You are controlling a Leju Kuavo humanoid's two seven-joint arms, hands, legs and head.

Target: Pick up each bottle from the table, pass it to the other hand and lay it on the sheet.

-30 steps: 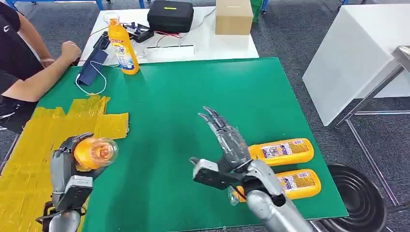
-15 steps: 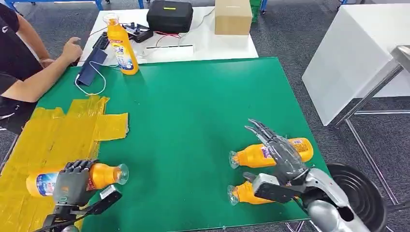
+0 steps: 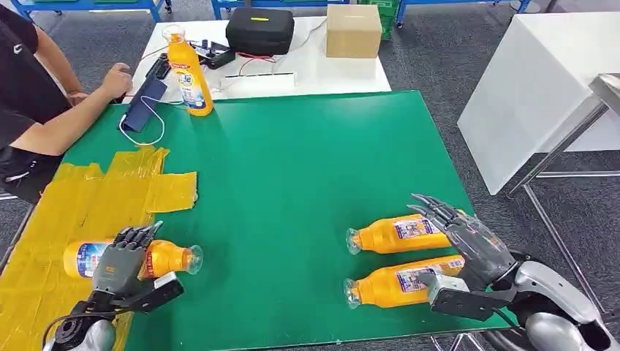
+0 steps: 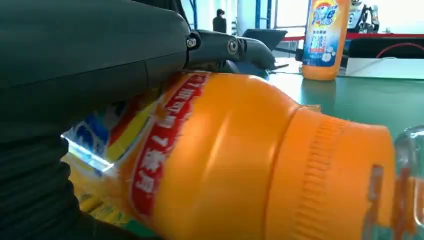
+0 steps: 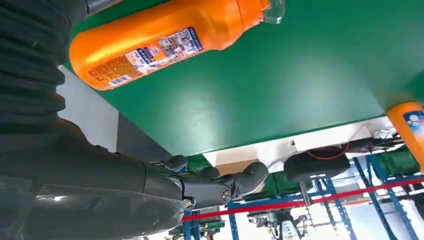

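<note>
green table [image 3: 292, 183]: left hand [image 3: 124, 259] rests over bottle [image 3: 172, 258]; right hand [image 3: 468, 241] spread.

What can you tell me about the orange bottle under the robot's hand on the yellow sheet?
The orange bottle looks plastic, with a blue, white and red label and a clear cap on a ribbed orange neck. It lies on its side on the yellow sheet, cap pointing out over the green table. The left hand rests over its middle.

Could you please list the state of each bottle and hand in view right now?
Bottle on the sheet: lying down, left hand on it.
Two bottles on the green mat: lying, untouched.
Far bottle: upright.
Left hand: fingers over the bottle.
Right hand: open, above the two bottles.
</note>
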